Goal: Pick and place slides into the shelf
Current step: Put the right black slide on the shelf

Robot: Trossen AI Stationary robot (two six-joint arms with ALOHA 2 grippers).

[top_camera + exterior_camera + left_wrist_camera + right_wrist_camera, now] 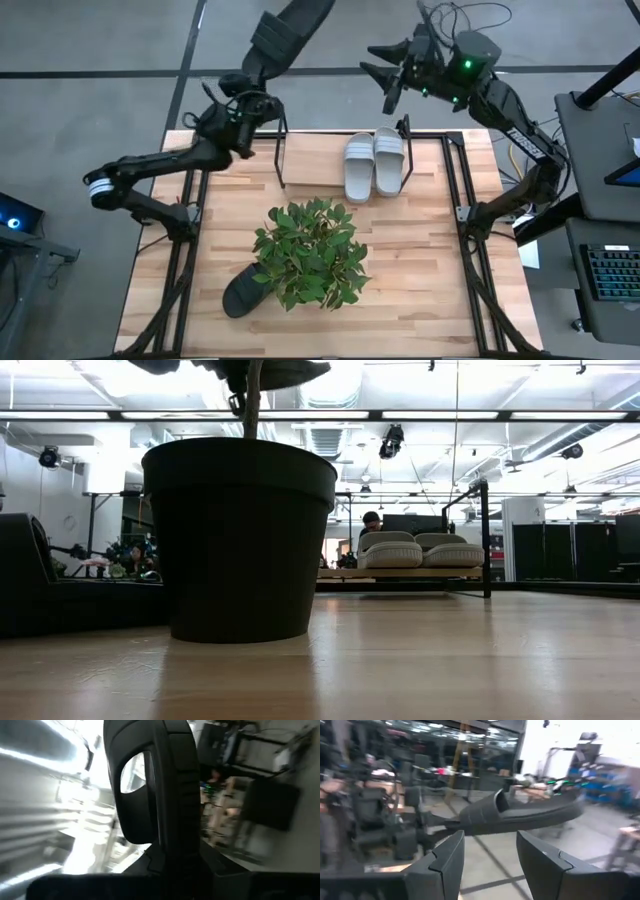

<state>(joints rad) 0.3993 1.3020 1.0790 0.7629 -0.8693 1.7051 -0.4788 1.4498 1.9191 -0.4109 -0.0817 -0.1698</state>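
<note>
Two light grey slides [375, 165] lie side by side on the shelf [283, 150] at the table's far side, soles down; the low view shows them too [418, 549]. A black slide [290, 30] hangs high in the air past the shelf's left end, with my left gripper [248, 100] shut on it. Another black slide [243, 292] lies on the table at the near left, partly under the plant's leaves. My right gripper [378, 75] is open and high beyond the table's far edge, level, facing the held slide [520, 815] with nothing between its fingers. My left gripper holds the black slide by the end nearer its strap [160, 855]; the gripper body and the slide itself hide the fingers. The slide sticks out from the gripper, lifted clear of everything. Seen from the right wrist, it lies nearly level, strap [492, 802] up.
A green plant [310, 255] in a black pot [240, 540] stands in the middle of the table. Black frame rods [470, 200] run along the table's left and right edges. Bare wood lies to the right of the plant.
</note>
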